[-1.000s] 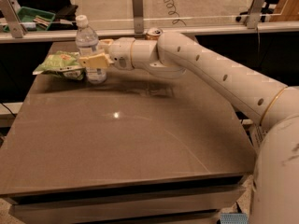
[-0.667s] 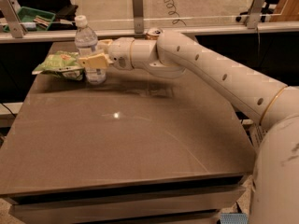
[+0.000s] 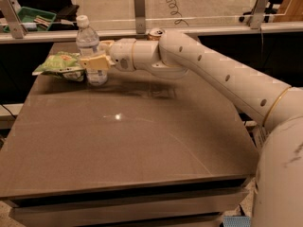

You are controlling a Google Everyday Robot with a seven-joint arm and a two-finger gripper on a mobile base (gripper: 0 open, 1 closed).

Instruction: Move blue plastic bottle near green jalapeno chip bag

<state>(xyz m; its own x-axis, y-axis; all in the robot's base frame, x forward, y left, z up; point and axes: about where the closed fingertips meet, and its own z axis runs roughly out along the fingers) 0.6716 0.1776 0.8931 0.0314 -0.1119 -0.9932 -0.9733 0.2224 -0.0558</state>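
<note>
While tool (image 3: 97,61) opens at bottle (image 3: 87,41) near table's (image 3: 142,145) far edge, chip bag (image 3: 59,65) lies beside.

The clear blue plastic bottle (image 3: 88,40) has a white cap, the green jalapeno chip bag (image 3: 58,65) is light green with white patches, and the pale yellow pincer (image 3: 96,58) opening at the bottle at the brown bench's (image 3: 142,145) far left sits on a white arm (image 3: 227,79).

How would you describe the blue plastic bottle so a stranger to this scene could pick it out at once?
Start at the brown table, then go to its far left corner, where the white arm's end effector sits at the blue plastic bottle. It stands upright beside the flat green jalapeno chip bag, and it alone is clear, tall and white-capped.
</note>
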